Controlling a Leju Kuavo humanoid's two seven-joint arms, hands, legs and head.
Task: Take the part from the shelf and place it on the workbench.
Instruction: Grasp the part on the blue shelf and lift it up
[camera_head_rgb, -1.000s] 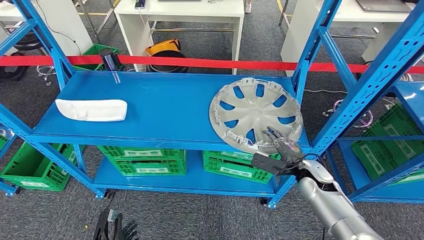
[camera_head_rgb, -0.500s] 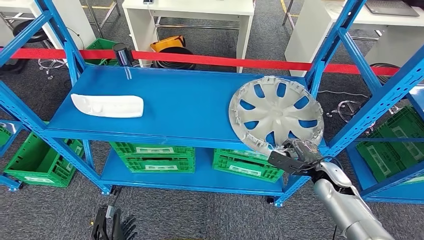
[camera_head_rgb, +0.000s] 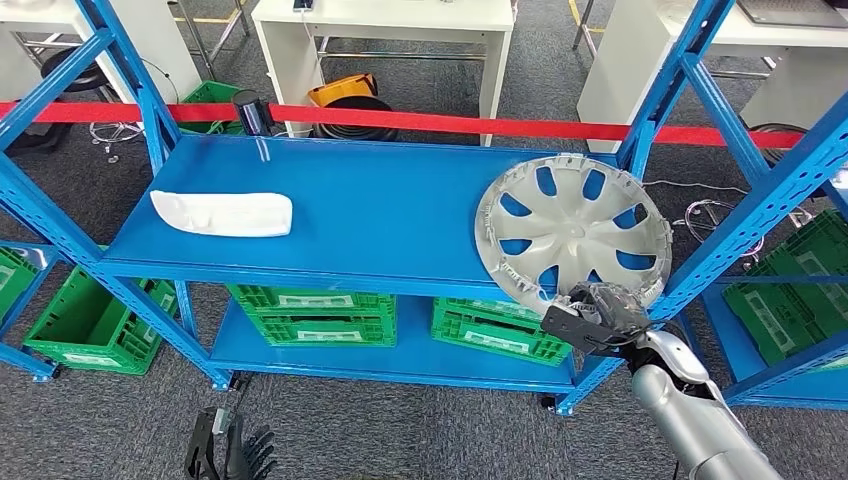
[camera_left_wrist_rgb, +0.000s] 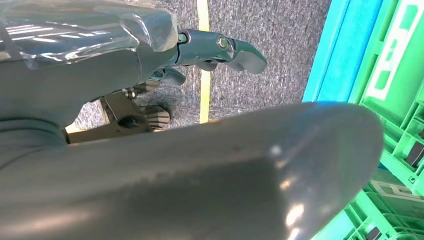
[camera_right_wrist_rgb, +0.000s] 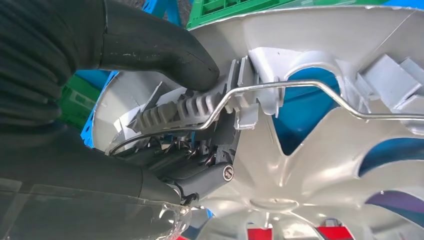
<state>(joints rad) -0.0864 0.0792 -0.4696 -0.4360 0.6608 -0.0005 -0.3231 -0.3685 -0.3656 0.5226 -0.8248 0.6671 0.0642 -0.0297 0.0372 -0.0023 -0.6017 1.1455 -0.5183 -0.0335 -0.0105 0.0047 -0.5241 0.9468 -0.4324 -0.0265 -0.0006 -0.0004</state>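
Note:
A silver wheel cover with oval cut-outs lies at the right end of the blue shelf board, its near rim overhanging the front edge. My right hand grips that near rim from above. In the right wrist view the thumb presses on the ribbed rim of the wheel cover while the darker fingers curl against its inner face beside a wire ring. My left hand hangs low over the floor, and its fingers are spread with nothing in them.
A white moulded part lies at the shelf's left end. A dark cylinder stands at the back left. Blue uprights flank the wheel cover. Green crates fill the lower shelf. A red tape and white tables are behind.
The camera has shifted, so the whole scene sits further right. My right hand's fingers have closed onto the wheel cover's near rim, which now overhangs the shelf edge more.

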